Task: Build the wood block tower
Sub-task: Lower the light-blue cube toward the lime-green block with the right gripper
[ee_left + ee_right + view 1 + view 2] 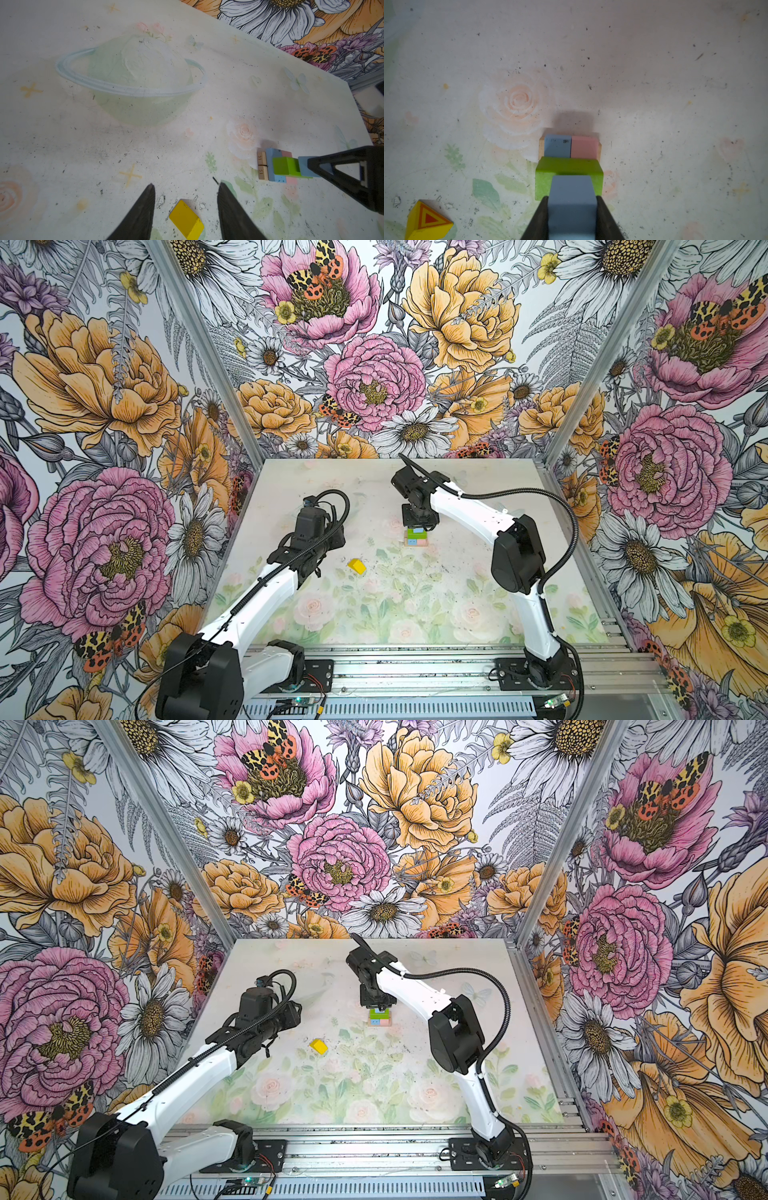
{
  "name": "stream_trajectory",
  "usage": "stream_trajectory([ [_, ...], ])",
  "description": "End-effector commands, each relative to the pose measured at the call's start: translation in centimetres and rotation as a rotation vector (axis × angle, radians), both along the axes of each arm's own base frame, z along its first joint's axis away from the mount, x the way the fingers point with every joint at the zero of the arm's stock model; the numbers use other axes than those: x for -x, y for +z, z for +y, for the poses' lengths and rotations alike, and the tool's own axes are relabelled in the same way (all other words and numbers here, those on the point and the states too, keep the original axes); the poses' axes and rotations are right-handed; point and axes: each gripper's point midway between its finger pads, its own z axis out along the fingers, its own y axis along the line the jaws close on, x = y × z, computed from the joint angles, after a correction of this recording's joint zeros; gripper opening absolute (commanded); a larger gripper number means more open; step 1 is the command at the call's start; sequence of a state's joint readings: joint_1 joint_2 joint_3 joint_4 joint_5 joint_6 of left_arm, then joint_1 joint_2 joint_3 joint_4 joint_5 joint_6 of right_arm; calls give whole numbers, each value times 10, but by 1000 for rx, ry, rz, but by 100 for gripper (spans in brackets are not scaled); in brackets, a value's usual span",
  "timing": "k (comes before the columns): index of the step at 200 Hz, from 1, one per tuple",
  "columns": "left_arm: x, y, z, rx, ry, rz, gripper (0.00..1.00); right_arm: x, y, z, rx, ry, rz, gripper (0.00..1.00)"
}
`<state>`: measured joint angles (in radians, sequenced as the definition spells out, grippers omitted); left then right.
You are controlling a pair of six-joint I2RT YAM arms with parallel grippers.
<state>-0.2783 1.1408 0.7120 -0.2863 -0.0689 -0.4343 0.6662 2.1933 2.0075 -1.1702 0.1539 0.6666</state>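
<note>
Clamping light blue cube point(572, 187), right end effector point(572, 200) (over green brick point(566, 168)).

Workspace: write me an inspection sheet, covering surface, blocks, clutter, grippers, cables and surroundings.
Surface: table, faded floral print, dark specks.
Job's things: tower has tan base, blue brick, pink brick, green brick; cube held over it; yellow roof piece lies apart.
Clutter: nothing seen.
Grippers: right gripper shut on cube; left gripper open, near roof piece, not touching.
Cables: black cables loop along both arms.
Surroundings: floral walls, metal frame.
</note>
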Motion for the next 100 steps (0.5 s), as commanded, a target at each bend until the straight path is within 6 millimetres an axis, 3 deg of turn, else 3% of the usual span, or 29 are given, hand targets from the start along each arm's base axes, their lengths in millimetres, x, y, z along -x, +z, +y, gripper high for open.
stream_trajectory([
  [1,-3,-1,0,5,-11,-10,50,-6,-2,3,1,-23,-12,0],
  [100,-3,-1,-2,13,-19,-11,50,-3,-5,4,1,-34,-6,0],
])
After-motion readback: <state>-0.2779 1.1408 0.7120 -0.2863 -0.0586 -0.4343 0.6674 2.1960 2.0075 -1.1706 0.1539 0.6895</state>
